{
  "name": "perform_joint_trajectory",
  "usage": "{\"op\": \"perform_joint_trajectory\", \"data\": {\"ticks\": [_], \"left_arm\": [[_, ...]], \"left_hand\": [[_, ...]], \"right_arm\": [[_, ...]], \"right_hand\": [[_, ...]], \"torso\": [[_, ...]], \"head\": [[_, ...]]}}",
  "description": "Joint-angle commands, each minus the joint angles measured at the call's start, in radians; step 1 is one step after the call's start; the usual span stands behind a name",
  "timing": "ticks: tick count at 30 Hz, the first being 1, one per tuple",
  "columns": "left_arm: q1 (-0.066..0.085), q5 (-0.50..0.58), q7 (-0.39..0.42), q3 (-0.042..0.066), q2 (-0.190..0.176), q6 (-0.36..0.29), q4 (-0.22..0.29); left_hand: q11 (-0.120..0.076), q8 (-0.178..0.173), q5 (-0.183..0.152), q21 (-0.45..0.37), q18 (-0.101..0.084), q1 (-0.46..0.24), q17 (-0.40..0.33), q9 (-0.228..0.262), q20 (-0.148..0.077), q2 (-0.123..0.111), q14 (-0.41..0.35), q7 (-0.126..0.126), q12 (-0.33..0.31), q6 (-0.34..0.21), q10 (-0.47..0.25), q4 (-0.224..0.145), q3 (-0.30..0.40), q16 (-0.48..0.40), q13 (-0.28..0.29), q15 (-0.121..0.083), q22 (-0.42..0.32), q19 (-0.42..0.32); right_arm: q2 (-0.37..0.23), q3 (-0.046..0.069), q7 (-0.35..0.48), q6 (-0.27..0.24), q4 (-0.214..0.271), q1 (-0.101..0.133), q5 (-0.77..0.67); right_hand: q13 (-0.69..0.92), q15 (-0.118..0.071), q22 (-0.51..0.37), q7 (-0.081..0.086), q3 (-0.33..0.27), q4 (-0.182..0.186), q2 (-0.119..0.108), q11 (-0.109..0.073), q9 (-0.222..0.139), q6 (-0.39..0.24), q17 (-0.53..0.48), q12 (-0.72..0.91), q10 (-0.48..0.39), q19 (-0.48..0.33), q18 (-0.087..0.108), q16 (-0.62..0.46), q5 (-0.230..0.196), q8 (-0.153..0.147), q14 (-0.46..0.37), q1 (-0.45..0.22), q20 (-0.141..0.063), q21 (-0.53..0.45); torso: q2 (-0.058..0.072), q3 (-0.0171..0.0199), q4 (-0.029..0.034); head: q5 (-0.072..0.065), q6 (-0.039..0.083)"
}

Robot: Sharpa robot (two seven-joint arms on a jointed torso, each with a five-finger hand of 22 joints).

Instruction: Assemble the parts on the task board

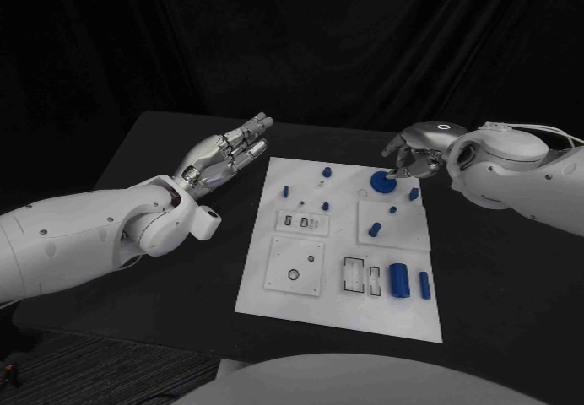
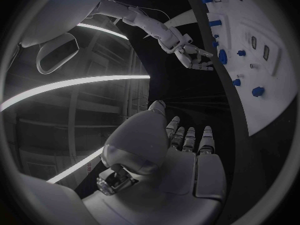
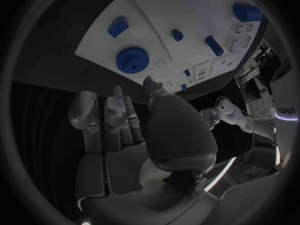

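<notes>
Head view: white task board [image 1: 305,304] lies mid-table on the black table [image 1: 511,278]. Left hand [image 1: 229,152] hangs above the table just off the board's far left corner, fingers stretched out straight and apart, holding nothing. Right hand [image 1: 416,150] sits over the board's far right corner, fingers part curled just above a blue gear [image 1: 382,181]; whether they actually touch it, cannot tell. Along the board's near right edge, two blue cylinders [image 1: 410,281] lie side by side; smaller blue pegs [image 1: 327,172] stand near the far edge. Left wrist view: left hand [image 2: 181,145] flat and extended, empty; the board [image 2: 275,85] beyond it, with the right hand [image 2: 197,55] poised at the gear [image 2: 222,56]. Right wrist view: right hand [image 3: 134,120] with fingers loosely spread and nothing between them, fingertips just short of the gear [image 3: 132,60], which rests on the board [image 3: 187,15]; a blue block [image 3: 117,26] lies near the gear, a short blue peg [image 3: 177,34] further in.
</notes>
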Motion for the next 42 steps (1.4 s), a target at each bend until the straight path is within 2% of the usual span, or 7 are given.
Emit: {"op": "perform_joint_trajectory", "data": {"ticks": [1,2,3,5,6,20,42], "left_arm": [[0.002,0.0,0.013,0.001,0.003,0.005,0.0],[0.002,0.0,0.013,0.001,0.004,0.006,0.0],[0.002,0.0,0.012,0.001,0.004,0.007,0.0],[0.002,0.0,0.011,0.001,0.004,0.008,-0.001],[0.002,0.0,0.01,0.001,0.004,0.009,-0.001],[0.002,0.0,0.003,0.001,0.007,0.017,-0.004],[0.001,0.0,-0.004,0.001,0.01,0.028,-0.01]], "left_hand": [[-0.005,0.002,0.003,-0.003,0.017,0.004,-0.001,0.0,0.009,-0.001,0.0,-0.007,-0.007,-0.001,-0.002,0.002,0.006,-0.004,-0.001,0.002,-0.002,-0.001],[-0.005,0.002,0.003,-0.003,0.017,0.004,-0.001,0.0,0.009,-0.001,0.0,-0.007,-0.007,-0.001,-0.002,0.002,0.006,-0.004,-0.001,0.002,-0.002,-0.001],[-0.006,0.002,0.003,-0.003,0.017,0.004,-0.001,0.0,0.009,-0.001,0.0,-0.008,-0.007,-0.001,-0.002,0.002,0.006,-0.004,-0.001,0.001,-0.002,-0.001],[-0.006,0.002,0.003,-0.003,0.017,0.004,-0.001,0.0,0.009,-0.001,0.0,-0.008,-0.007,-0.001,-0.002,0.002,0.006,-0.004,-0.001,0.001,-0.002,-0.001],[-0.006,0.002,0.003,-0.003,0.017,0.004,-0.001,0.0,0.009,-0.001,0.0,-0.008,-0.007,-0.001,-0.002,0.002,0.006,-0.004,-0.001,0.001,-0.002,-0.001],[-0.006,0.002,0.003,-0.003,0.017,0.004,-0.001,0.0,0.009,-0.001,0.0,-0.008,-0.007,-0.002,-0.002,0.002,0.007,-0.004,-0.001,0.003,-0.002,-0.001],[-0.005,0.001,0.003,-0.003,0.017,0.004,-0.001,-0.001,0.011,0.0,0.0,-0.007,-0.007,-0.005,-0.002,0.002,0.009,-0.004,-0.001,0.01,-0.002,-0.001]], "right_arm": [[-0.001,0.0,-0.039,0.014,-0.006,-0.008,-0.021],[-0.001,0.0,-0.039,0.012,-0.009,-0.009,-0.022],[-0.001,0.0,-0.038,0.009,-0.012,-0.01,-0.023],[0.0,0.0,-0.036,0.003,-0.016,-0.013,-0.024],[0.0,-0.001,-0.035,0.001,-0.018,-0.013,-0.025],[0.015,-0.001,-0.047,-0.009,-0.036,-0.026,-0.027],[0.028,0.0,-0.041,-0.004,-0.05,-0.047,-0.027]], "right_hand": [[0.79,-0.013,-0.099,-0.017,-0.032,-0.024,0.029,-0.029,0.012,0.054,-0.027,0.822,-0.095,-0.091,0.028,-0.044,0.007,0.003,-0.041,0.0,-0.008,-0.177],[0.942,-0.023,-0.042,-0.017,-0.043,-0.021,0.017,-0.04,0.014,0.046,0.113,0.961,-0.091,-0.042,0.023,0.058,0.001,-0.004,-0.021,-0.007,-0.008,-0.112],[1.087,-0.016,0.039,-0.016,-0.04,-0.02,0.026,-0.05,0.02,0.059,0.328,1.08,0.077,0.017,0.002,0.197,0.005,0.003,0.068,-0.003,-0.016,-0.007],[1.3,-0.018,0.136,-0.012,-0.047,-0.014,0.027,-0.056,0.031,0.07,0.554,1.233,0.329,0.083,-0.023,0.333,0.005,0.004,0.155,-0.013,-0.021,0.116],[1.384,-0.022,0.216,-0.01,-0.058,-0.003,0.02,-0.059,0.041,0.08,0.754,1.286,0.436,0.142,-0.045,0.439,-0.003,0.005,0.243,-0.025,-0.023,0.225],[1.384,-0.032,0.339,-0.017,-0.063,0.011,0.012,-0.067,0.061,0.063,0.762,1.286,0.436,0.253,-0.086,0.443,0.006,0.003,0.247,-0.034,-0.031,0.404],[1.384,-0.033,0.336,-0.015,-0.063,0.011,0.005,-0.066,0.067,0.077,0.762,1.286,0.436,0.247,-0.083,0.443,-0.004,0.009,0.247,-0.034,-0.032,0.395]], "torso": [[0.0,0.0,0.001],[0.0,-0.0003,0.0014],[0.0,-0.0002,0.0021],[0.001,-0.0003,0.0031],[0.001,-0.0003,0.0029],[0.0,-0.0003,0.0012],[-0.001,-0.0007,0.0001]], "head": [[-0.001,-0.001],[-0.002,-0.002],[-0.002,-0.002],[-0.002,-0.003],[-0.001,-0.003],[0.002,-0.007],[0.002,-0.009]]}}
